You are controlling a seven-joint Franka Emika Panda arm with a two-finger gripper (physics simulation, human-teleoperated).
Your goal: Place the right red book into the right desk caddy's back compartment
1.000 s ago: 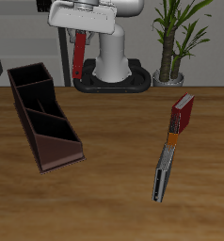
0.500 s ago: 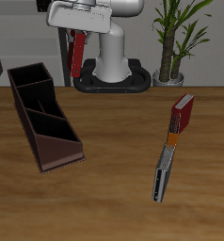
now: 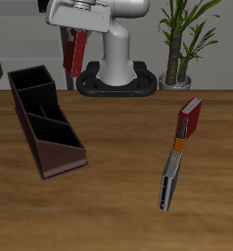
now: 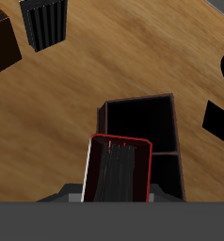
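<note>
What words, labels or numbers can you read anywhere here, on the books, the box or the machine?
None: no readable text shows in either view.
The right red book, held in the gripper: plain cover.
The right desk caddy: unmarked.
The brighter red book and the grey-black book: no lettering visible at this size.

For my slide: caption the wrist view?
Gripper holds slim dark red book above maroon caddy's back compartment.

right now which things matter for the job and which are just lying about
Job: gripper holding the dark red book in the air; caddy; its back compartment.

Lying about: bright red book; grey-black book; potted plant.
</note>
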